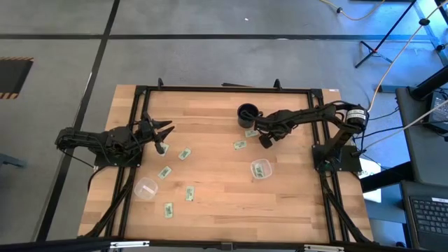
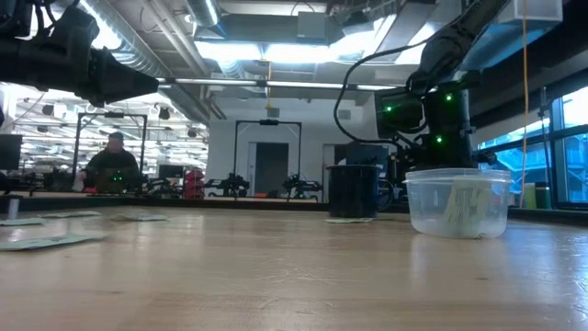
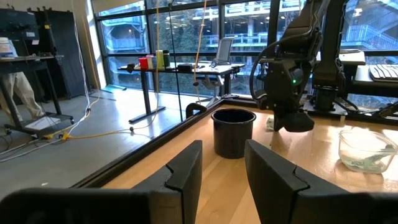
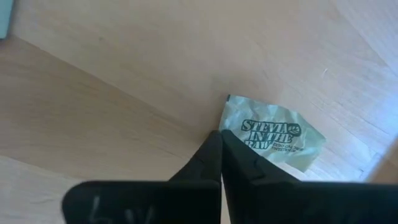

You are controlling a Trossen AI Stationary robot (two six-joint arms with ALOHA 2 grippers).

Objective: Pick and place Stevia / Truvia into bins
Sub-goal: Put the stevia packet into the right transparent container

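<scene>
The right gripper (image 4: pixel 221 140) was squeezed tight, pinching the edge of a Stevia packet (image 4: pixel 273 138) that lay on the wooden table (image 4: pixel 124 74). From above, this gripper (image 1: pixel 266 142) was low over the table, just beside the black mug (image 1: pixel 246 114).

The left gripper (image 3: pixel 221 163) was partly open and held nothing. It (image 1: pixel 162 133) hung near the table's left side.

One clear cup (image 1: pixel 261 169), near the right arm, had green packets inside. The other clear cup (image 1: pixel 145 188), nearer the left arm, looked see-through, and I could not tell what was in it. More packets (image 1: pixel 185 154) lay flat on the table between the two arms.
</scene>
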